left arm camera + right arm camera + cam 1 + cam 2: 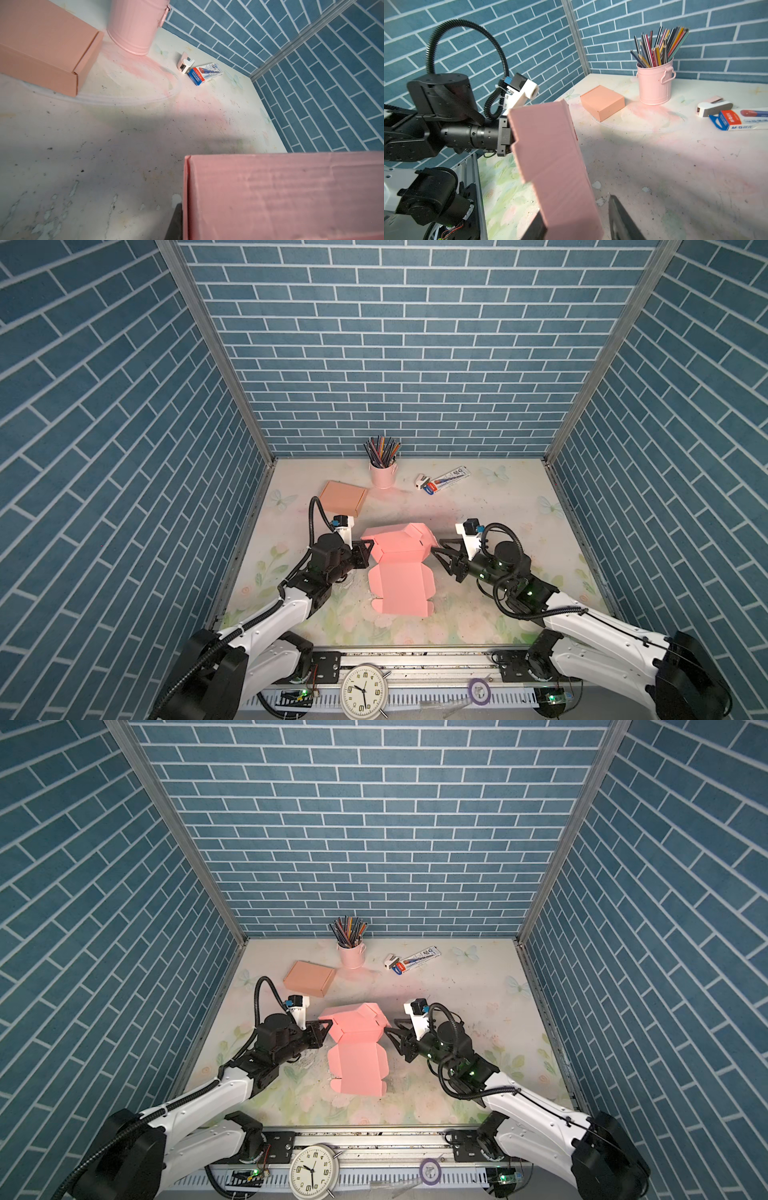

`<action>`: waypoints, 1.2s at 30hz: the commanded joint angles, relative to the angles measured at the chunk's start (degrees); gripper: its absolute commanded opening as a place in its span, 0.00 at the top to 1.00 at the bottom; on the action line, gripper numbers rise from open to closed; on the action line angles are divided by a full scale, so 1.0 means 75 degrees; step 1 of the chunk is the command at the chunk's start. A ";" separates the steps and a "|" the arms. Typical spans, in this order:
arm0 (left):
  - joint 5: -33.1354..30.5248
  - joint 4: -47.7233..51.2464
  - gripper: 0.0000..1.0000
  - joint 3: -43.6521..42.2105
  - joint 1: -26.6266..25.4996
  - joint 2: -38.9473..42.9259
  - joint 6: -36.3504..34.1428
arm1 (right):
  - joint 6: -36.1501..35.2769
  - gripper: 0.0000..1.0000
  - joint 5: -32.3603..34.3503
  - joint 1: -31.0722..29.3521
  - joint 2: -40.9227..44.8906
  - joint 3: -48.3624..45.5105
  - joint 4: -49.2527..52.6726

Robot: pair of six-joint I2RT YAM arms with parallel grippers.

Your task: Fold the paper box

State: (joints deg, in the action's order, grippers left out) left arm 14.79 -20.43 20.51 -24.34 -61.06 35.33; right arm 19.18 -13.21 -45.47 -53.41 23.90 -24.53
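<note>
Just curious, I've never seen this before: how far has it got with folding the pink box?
Done: the far half of the box is folded up. In hand: the left gripper pinches its left edge, and the right gripper sits open around the right side. Left: the near panel is still flat, not yet folded over.

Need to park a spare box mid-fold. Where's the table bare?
Bare: between the right gripper, the stapler and the right wall; also the front strip between the pink box and the rail. Crowded: the middle at the left gripper, and the back by the orange box and pencil cup.
</note>
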 commanded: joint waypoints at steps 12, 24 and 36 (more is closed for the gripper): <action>0.0407 0.0367 0.89 -0.0006 0.0854 0.0252 -0.0590 | -0.0172 0.57 -0.0049 0.0661 0.0761 -0.0165 0.0350; 0.0832 0.0445 0.87 0.0169 0.0832 0.0015 -0.0912 | -0.0515 0.57 -0.1176 0.0663 -0.0715 0.0454 -0.0015; 0.0889 0.0485 0.86 0.0276 0.0753 -0.0190 -0.0995 | -0.0746 0.59 -0.1830 0.0492 -0.1623 0.0871 -0.0163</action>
State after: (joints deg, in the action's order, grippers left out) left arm 20.78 -16.95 20.84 -18.41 -62.04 28.64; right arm 16.29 -24.58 -41.06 -64.69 28.36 -24.01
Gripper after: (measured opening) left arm 0.143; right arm 0.410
